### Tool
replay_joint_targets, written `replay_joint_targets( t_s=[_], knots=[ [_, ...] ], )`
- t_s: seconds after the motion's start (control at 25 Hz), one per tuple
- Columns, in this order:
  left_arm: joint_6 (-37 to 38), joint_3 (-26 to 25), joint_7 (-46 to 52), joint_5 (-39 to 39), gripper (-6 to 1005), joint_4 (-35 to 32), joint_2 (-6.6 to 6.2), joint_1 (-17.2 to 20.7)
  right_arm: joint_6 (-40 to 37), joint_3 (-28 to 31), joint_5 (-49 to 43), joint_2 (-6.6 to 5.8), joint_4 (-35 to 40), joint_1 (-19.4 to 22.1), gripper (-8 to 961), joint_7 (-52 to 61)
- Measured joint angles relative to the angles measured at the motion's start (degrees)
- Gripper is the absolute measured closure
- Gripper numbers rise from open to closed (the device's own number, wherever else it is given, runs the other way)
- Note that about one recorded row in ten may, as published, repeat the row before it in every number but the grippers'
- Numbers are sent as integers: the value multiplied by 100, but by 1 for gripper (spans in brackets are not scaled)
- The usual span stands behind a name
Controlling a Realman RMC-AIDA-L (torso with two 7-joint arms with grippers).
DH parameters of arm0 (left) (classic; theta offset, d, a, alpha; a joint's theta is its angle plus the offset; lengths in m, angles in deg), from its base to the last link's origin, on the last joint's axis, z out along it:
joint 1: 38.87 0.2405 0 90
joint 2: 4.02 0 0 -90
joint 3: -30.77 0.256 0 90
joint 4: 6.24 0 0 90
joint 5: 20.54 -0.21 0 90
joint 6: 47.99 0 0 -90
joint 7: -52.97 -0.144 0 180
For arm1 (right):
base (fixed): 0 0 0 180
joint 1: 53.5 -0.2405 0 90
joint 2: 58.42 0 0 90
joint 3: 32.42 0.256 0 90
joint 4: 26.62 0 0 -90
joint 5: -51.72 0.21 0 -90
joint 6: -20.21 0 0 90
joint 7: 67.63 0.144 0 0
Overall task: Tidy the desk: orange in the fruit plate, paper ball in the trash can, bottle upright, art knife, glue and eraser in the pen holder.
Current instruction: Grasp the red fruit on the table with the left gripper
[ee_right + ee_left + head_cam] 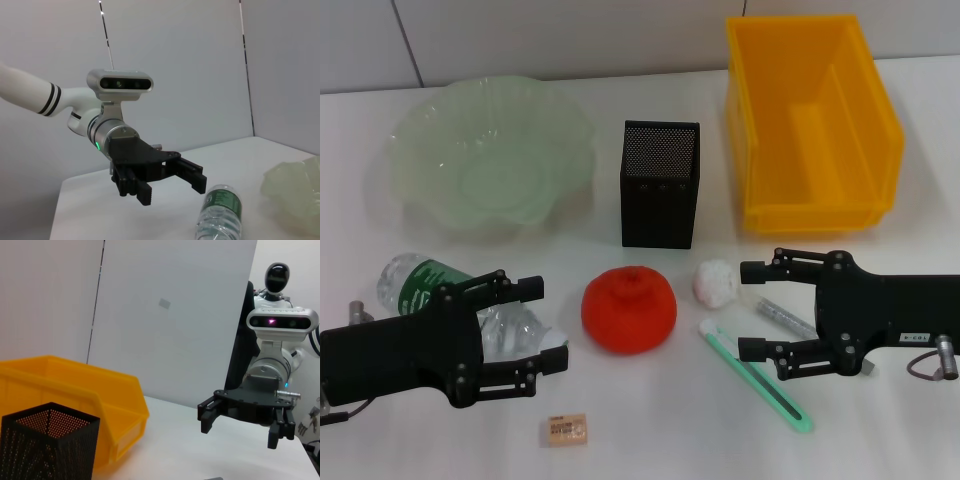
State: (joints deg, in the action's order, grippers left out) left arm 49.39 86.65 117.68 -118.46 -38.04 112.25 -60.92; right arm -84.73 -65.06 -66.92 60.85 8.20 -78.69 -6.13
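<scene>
Left gripper (pixel 538 327): jaws spread wide apart, holding nothing, low over the table on the robot's left. The fingers point toward the middle of the desk. It shows again from the right wrist view (pixel 172 184), hanging above the white surface with the bottle just beside it.
Right gripper (pixel 750 310): jaws likewise wide apart and empty, on the robot's right, fingers pointing inward toward the left gripper. In the left wrist view (pixel 240 422) it floats clear of the table.
Bottle (pixel 425 290): clear plastic with a green label, lying on its side partly under the left gripper; its far end reaches toward the green plate.
Orange (pixel 629 309): on the table between the two grippers, touching neither, in front of the pen holder.
Paper ball (pixel 716 283): small white wad just right of the orange, near the right gripper's upper finger.
Art knife (pixel 755 375): long green strip lying slantwise, passing under the right gripper's lower finger.
Glue (pixel 786 316): pale tube lying between the right gripper's fingers, on the table.
Eraser (pixel 565 430): small tan block at the near edge, in front of the left gripper.
Pen holder (pixel 660 185): black mesh box, upright, centre rear.
Fruit plate (pixel 490 155): pale green wavy-rimmed dish, rear left.
Trash can (pixel 810 120): yellow bin, rear right, beside the pen holder.
</scene>
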Motion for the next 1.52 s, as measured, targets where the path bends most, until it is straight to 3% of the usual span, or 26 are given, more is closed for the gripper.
replay_joint_targets(
  t_s=[0.88,1.08,1.36,1.52],
  knots=[
    [-51,-60,-21,-9,187,-1,24,-8,-9,29,0,-1,-2,37,109,3],
    [-106,-262,-284,25,196,2,166,-21,-44,39,2,-17,37,138,109,3],
    [-560,-263,-597,40,209,263,262,-290,-218,56,301,-31,212,377,109,-12],
    [-885,-261,-1087,114,216,941,262,-667,-464,66,781,-38,327,464,109,-31]
  ],
)
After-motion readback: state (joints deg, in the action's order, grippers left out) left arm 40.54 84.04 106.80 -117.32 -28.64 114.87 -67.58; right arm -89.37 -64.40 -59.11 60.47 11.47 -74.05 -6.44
